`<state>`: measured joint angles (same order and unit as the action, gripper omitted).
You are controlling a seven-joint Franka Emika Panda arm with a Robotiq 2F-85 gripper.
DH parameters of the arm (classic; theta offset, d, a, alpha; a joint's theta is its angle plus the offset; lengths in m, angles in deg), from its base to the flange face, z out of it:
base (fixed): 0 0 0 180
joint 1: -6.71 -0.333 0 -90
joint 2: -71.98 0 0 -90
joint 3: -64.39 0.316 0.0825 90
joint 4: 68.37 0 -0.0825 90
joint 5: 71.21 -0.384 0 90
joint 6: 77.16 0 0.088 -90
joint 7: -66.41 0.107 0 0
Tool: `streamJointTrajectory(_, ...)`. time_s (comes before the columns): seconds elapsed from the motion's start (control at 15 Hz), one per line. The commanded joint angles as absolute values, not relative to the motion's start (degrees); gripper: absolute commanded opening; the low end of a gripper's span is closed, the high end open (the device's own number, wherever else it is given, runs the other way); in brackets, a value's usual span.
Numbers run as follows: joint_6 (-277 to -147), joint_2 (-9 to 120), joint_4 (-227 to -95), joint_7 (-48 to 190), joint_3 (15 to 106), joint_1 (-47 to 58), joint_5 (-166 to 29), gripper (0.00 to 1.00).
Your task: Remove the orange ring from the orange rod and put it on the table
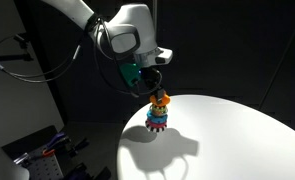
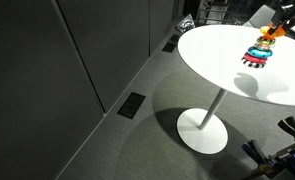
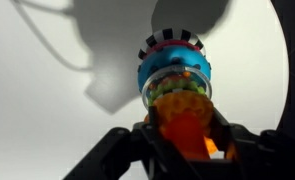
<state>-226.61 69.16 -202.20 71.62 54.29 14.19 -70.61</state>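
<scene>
Jaws of the gripper, dark on either side in the wrist view, seem clenched on the blurred orange ring, which sits level, its hole axis vertical, atop the upright toy stack near the rim of the round white surface.

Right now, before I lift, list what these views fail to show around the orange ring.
- Wrist view: orange ring is a close glowing blur; the orange rod cannot be told from it.
- Exterior view: gripper too small and dark to show whether it grips the ring.
- Exterior view: toy stack tiny; arm cut off by the right edge.
</scene>
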Motion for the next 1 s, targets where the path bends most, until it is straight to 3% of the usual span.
streamJointTrajectory(0.0, -224.7, 70.5, -201.5, 73.6, 54.4, 14.6, -68.9, 0.41)
streamJointTrajectory(0.27, -224.5, 70.5, -201.3, 73.7, 54.4, 14.6, -68.9, 0.50)
streamJointTrajectory(0.8, -223.8, 70.7, -201.2, 73.7, 54.3, 14.8, -68.7, 0.54)
streamJointTrajectory(0.93, -223.7, 70.7, -201.2, 73.8, 54.3, 14.8, -68.6, 0.59)
